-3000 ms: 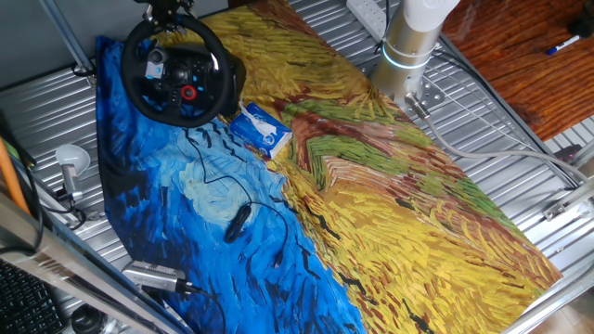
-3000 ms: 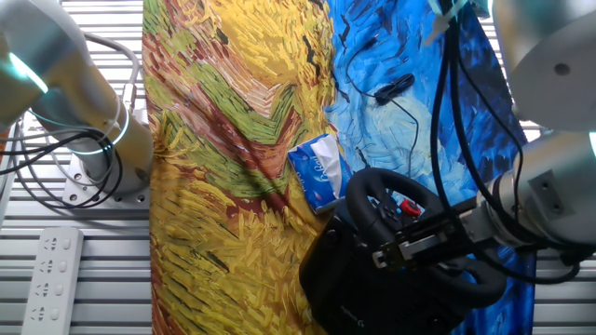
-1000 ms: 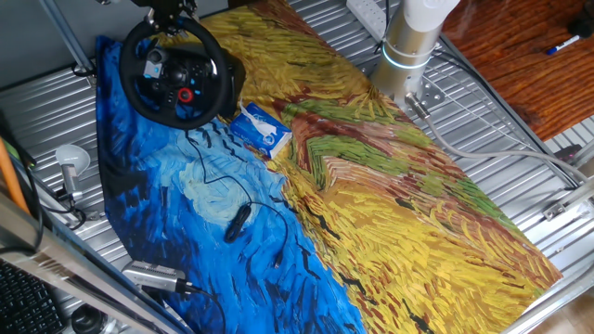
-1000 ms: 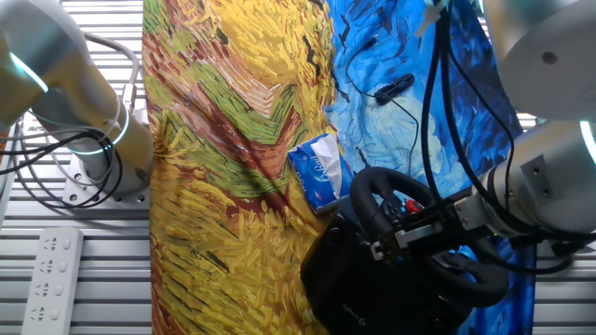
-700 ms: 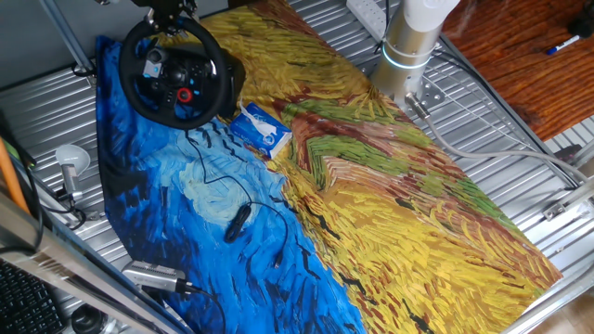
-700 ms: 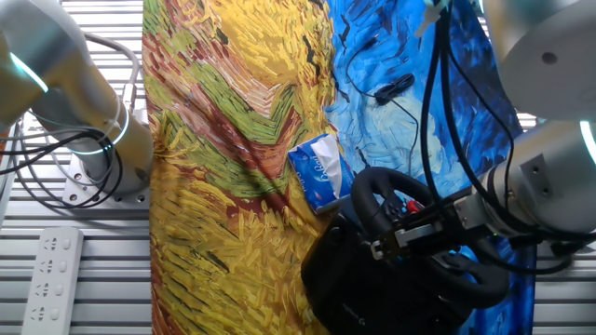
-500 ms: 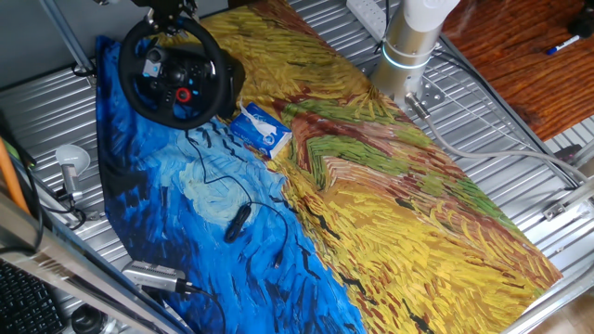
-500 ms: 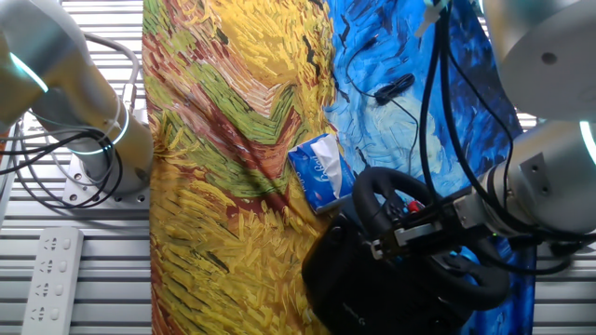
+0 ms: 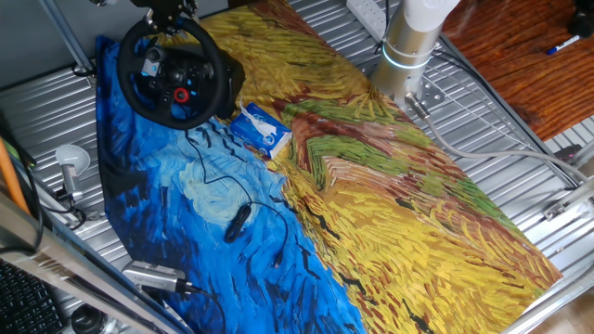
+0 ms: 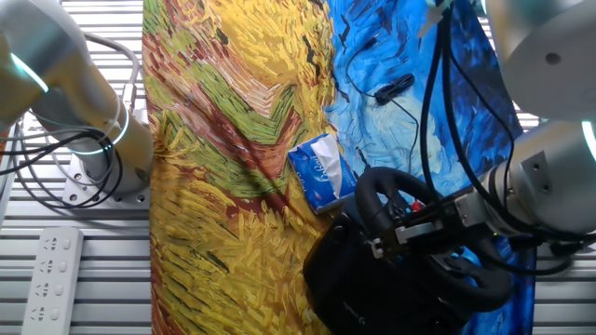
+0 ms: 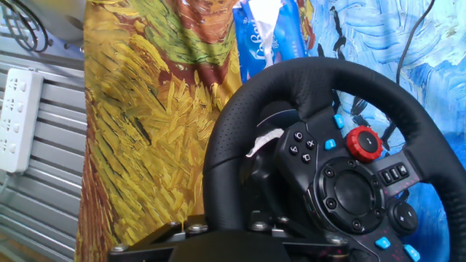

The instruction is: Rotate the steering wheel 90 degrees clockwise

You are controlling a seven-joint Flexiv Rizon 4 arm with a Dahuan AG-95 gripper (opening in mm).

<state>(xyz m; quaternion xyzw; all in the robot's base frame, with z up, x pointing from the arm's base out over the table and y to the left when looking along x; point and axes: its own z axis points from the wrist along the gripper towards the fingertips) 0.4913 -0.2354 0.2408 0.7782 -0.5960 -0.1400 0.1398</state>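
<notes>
The steering wheel [image 9: 176, 79] is black with a thick rim, a dark hub with small buttons and a red knob [image 9: 181, 94]. It stands on its black base at the far left corner of the painted cloth. In the hand view the rim [image 11: 226, 160] fills the right half of the frame and the red knob [image 11: 363, 143] sits at the upper right of the hub. My gripper [image 11: 226, 234] is shut on the rim's far part, one finger on each side. It also shows at the wheel in the other fixed view [image 10: 410, 233].
A small blue-white box [image 9: 262, 130] lies just beside the wheel base, also in the hand view [image 11: 266, 29]. A black cable with a small device [image 9: 238, 221] lies on the blue cloth. A second arm's base [image 9: 408, 46] and a power strip [image 10: 51, 270] stand off the cloth.
The wheel has turned a little clockwise with my gripper on its rim; the red knob has shifted slightly left in one fixed view.
</notes>
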